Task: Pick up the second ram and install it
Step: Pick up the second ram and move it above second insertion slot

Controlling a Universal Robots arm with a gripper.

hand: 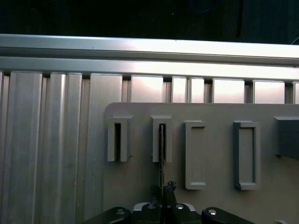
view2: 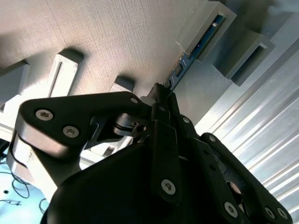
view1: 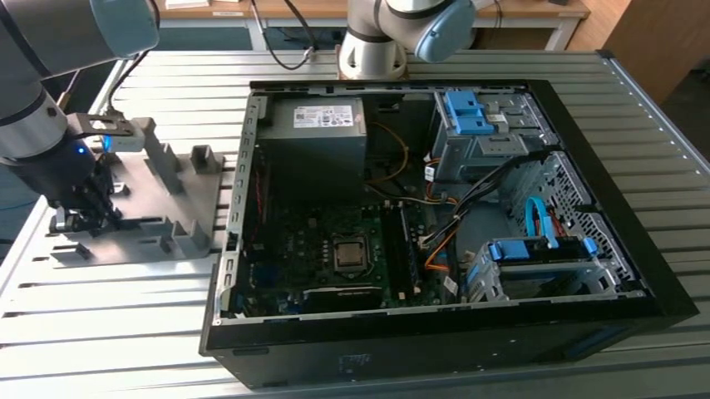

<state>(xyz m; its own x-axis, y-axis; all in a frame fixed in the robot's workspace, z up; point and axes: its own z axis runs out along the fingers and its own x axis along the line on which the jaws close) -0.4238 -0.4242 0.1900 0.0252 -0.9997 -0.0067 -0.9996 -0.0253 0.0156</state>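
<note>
The second ram (view2: 188,58) is a thin dark stick seen edge-on, standing in a slotted block of the grey fixture plate (view2: 117,37). One end sits in the block's slot and the other end runs between my fingertips. My gripper (view2: 161,92) is shut on it. In the first wrist view the second ram (hand: 161,149) runs as a narrow line from the slot down to my gripper (hand: 163,189). In the exterior view my gripper (view1: 80,223) is low over the fixture plate (view1: 139,208) at the exterior view's left, well away from the computer case.
An open black computer case (view1: 621,249) lies on the ribbed aluminium table (view1: 100,332), with the motherboard (view1: 332,249), a grey power supply (view1: 316,133) and blue drive clips inside. Other grey fixture blocks (hand: 195,154) stand beside the held stick. Another arm's base (view1: 372,50) stands behind the case.
</note>
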